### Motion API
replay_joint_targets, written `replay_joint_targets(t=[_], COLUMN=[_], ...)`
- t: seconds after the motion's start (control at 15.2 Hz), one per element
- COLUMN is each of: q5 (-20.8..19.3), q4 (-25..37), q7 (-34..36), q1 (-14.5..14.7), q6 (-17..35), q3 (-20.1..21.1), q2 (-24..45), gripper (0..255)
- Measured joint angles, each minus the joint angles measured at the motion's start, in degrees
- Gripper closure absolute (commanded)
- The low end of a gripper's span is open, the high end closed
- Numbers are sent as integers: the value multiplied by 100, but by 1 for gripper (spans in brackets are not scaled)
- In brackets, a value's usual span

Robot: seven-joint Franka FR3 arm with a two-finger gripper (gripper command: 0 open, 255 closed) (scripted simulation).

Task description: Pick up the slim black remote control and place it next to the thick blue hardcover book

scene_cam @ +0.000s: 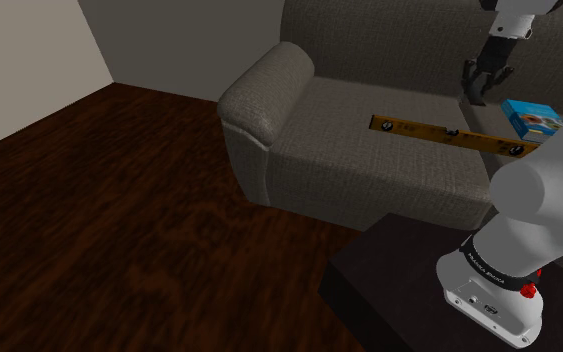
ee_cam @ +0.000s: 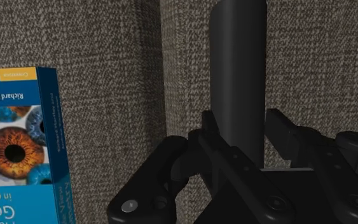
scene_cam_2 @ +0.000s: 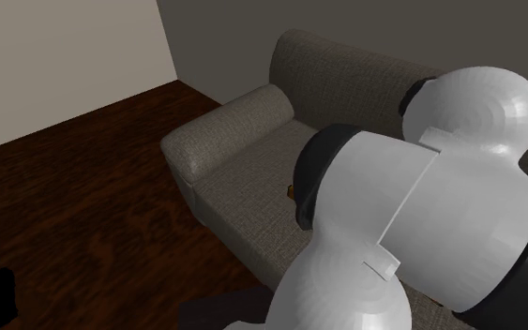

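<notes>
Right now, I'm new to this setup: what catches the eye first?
The slim black remote clasped between the black fingers, over the grey sofa. Beside it lies a blue book with eye pictures on its cover, and a long yellow level rests on the seat.

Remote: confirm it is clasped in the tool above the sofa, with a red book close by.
Wrong on the colour: the book is blue, not red, as the wrist view shows. The remote is clasped in the tool above the sofa, as stated.
</notes>
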Motion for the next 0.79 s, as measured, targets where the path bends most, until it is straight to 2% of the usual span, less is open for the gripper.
replay_joint_targets(t=[0.79], q5=[116], q4=[-514], q7=[-173], q1=[-59], q6=[778], q3=[14], q2=[293], gripper=[255])
